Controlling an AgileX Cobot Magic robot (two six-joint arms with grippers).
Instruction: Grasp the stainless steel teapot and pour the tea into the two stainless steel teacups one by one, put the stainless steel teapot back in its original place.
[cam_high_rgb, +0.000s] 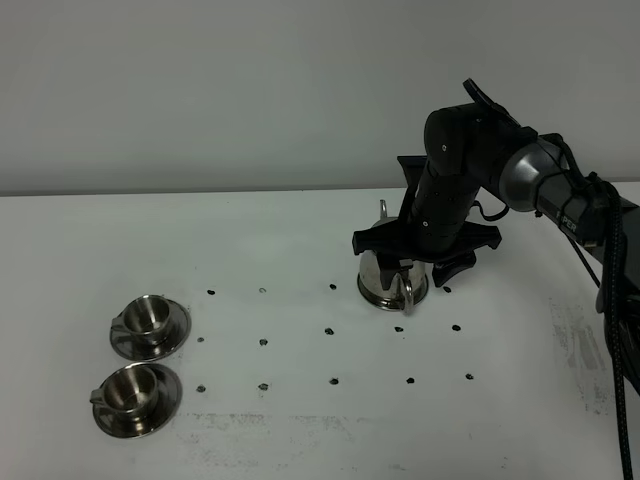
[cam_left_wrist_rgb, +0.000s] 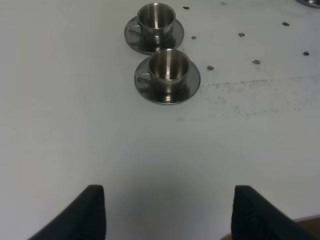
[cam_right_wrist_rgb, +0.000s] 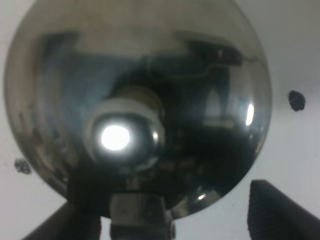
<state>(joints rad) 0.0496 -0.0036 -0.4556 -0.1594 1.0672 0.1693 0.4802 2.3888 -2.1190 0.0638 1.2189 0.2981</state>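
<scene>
Right now, looking down on a white table (cam_high_rgb: 300, 250), dotted with a grid of small black marks (cam_high_rgb: 331, 329) and scuffed grey toward the near edge; plain pale wall (cam_high_rgb: 200, 90) behind. Standing upright on it: the stainless steel teapot (cam_high_rgb: 385, 283). Directly above the teapot, jaws spread wide either side of its handle, closed on nothing: the right gripper (cam_high_rgb: 425, 245). Well left of the teapot, nearer the front, each on a saucer (cam_high_rgb: 180, 325): the two stainless steel teacups (cam_high_rgb: 150, 316). Beyond the cups from the teapot, gaping wide over bare tabletop, holding nothing: the left gripper (cam_left_wrist_rgb: 170, 215)

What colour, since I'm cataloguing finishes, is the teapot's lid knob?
The knob is mirror-bright silver steel with a white glare spot; the right wrist view shows it best.
</scene>
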